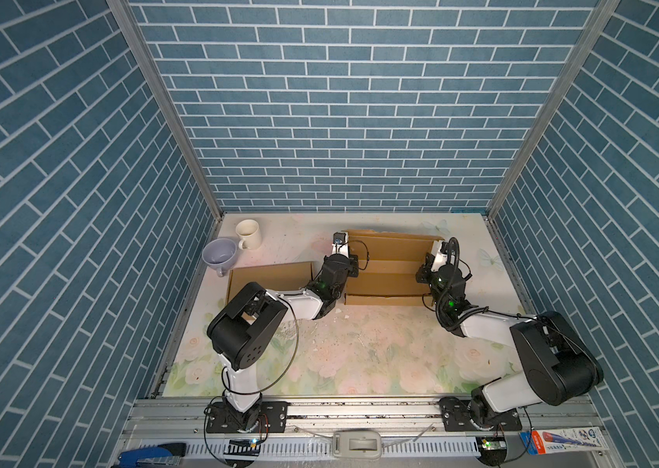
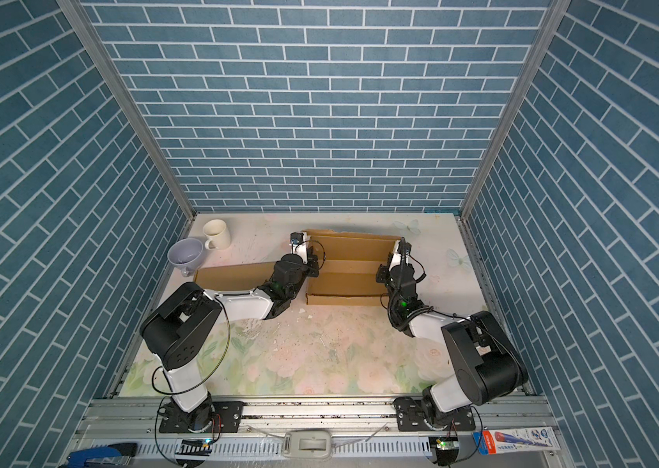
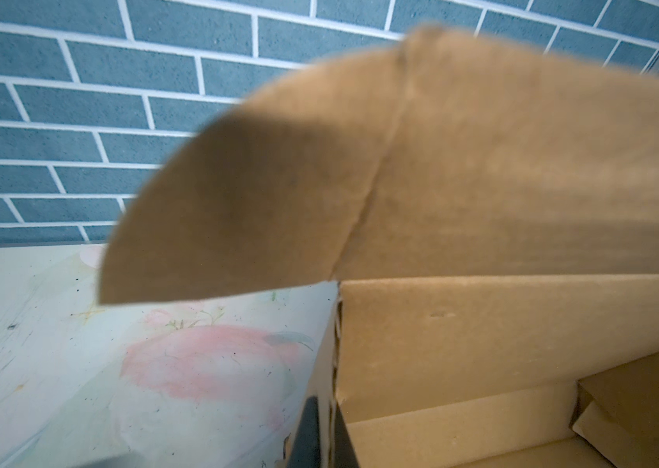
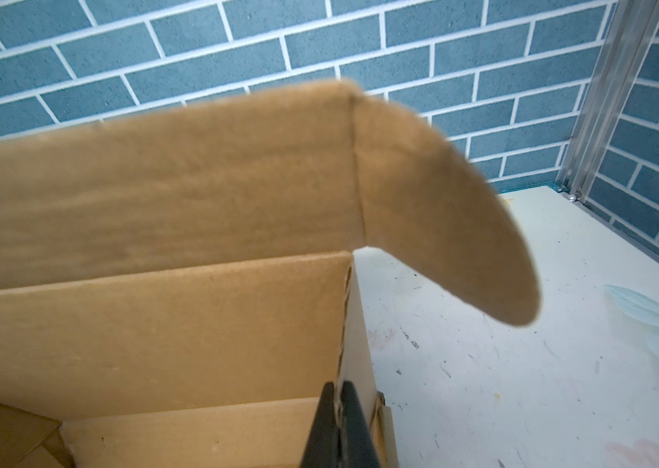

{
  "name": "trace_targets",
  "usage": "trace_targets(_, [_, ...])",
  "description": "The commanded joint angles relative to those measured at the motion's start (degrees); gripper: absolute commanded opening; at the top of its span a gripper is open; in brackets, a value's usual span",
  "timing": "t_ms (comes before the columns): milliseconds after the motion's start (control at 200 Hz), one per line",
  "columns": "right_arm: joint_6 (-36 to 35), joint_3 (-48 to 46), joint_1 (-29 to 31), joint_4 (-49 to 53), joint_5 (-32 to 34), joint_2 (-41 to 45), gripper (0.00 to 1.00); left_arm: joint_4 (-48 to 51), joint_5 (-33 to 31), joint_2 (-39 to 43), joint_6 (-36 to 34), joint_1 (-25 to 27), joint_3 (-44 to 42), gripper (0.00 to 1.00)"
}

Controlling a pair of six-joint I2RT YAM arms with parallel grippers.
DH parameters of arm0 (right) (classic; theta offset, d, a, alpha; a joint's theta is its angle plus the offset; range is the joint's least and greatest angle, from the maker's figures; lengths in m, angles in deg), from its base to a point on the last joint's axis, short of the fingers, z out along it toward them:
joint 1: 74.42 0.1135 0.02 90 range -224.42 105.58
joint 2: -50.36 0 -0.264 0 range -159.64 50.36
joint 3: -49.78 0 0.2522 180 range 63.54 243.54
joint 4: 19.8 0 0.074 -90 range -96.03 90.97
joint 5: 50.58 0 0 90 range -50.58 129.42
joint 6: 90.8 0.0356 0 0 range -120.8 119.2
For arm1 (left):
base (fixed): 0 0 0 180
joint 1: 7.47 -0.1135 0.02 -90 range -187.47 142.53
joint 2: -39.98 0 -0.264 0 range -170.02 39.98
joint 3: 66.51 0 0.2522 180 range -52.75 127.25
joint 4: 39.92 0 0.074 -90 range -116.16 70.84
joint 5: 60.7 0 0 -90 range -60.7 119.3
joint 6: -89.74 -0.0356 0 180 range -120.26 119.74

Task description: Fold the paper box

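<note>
Clamping opposite box [image 1: 392, 279] walls: left hand [image 3: 324, 413], right hand [image 4: 338, 391].

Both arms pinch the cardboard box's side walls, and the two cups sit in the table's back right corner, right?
No: the white mug and lavender cup sit in the back left corner, as both top views show. The left gripper and right gripper do pinch the cardboard box.

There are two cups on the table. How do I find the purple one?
Look at the flowery table, in its far left corner by the blue brick wall. Two cups sit there, behind a brown cardboard piece. The pale purple cup is the wide, bowl-shaped one nearest the wall; the cream mug beside it is taller and straight-sided.
</note>
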Motion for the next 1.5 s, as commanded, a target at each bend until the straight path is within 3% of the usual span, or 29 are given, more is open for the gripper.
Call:
trace_targets(0, [2.6, -2.0, 1.7, 0.4, -2.4, -1.5, 0.0, 4.3, 7.0, -2.6, 0.3, 2.4, -1.5, 0.0])
trace_targets(280, [2.5, -4.5, 1.8, 0.2, -3.3, 0.0, 0.0, 3.1, 6.7, -1.7, -5.7, 2.9, -6.5, 0.0])
trace_targets(425, [-0.2, -4.6, 0.9, 6.5, -6.9, 5.1, 0.0, 1.2, 3.4, 0.3, -9.1, 2.9, -9.4, 0.0])
trace_targets(750, [-2.7, -0.4, -8.4, 34.3, -30.5, 20.4, 0.41, -3.4, -1.9, 1.0, -14.5, 2.7, -12.0, 0.0])
trace_targets(1025, [-12.3, 7.6, -9.4, 60.5, -32.8, 32.6, 0.48, -8.7, -2.4, 0.1, -16.7, 2.7, -15.0, 0.0])
trace_targets(1220, [-25.9, 24.9, -9.1, 81.1, -34.5, 29.6, 0.49, -12.9, -1.9, -0.9, -17.4, 2.6, -17.0, 0.0])
trace_targets(1495, [-44.0, 47.8, -3.9, 99.1, -31.9, 12.7, 0.55, -16.3, -1.8, -2.5, -17.8, 2.6, -18.2, 0.0])
